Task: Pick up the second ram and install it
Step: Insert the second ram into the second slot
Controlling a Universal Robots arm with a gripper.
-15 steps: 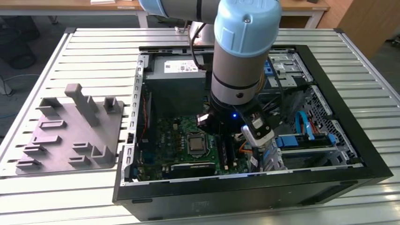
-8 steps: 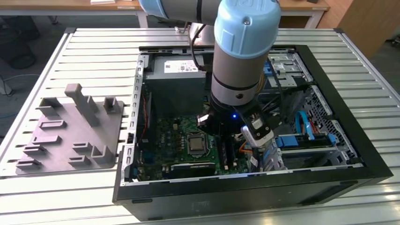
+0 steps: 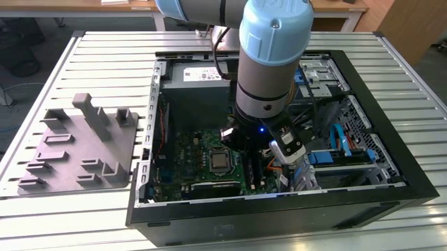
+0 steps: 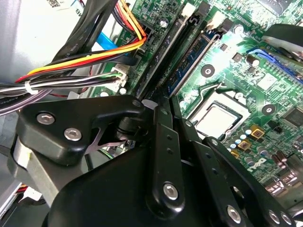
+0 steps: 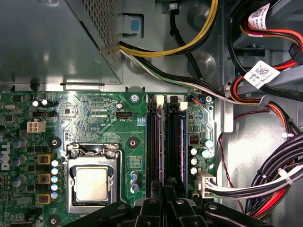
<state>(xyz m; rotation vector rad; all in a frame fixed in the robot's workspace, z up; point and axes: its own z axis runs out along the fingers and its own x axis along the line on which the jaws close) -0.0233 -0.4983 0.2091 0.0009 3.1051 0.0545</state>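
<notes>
Gripper point(image 5: 165, 201) is down inside the open PC case point(image 3: 391, 172), low over the motherboard point(image 5: 94, 118), right above the RAM slots point(image 5: 163, 137). In the first wrist view the fingers point(image 5: 150, 208) sit pinched near-together on a thin dark edge running up between them. That reads as the second ram point(image 5: 169, 182), held edge-on, though little of it is visible past the fingertips. Second wrist view agrees: black linkage converges to a narrow point in line with the slots.

Step in hand, my read: insertion. Stick is off the gray tray point(image 3: 77, 151), which sits well apart at the exterior view's left, outside the case.

One slot next to it already carries a module point(image 4: 191, 59). Can't tell if the held stick is seated or just above its slot.

Next move needs the stick square along the slot, notch matched, straight-down press until both end latches close. Cable bundle point(image 5: 279, 184) and CPU socket point(image 5: 92, 182) flank the slots; no contact visible.
</notes>
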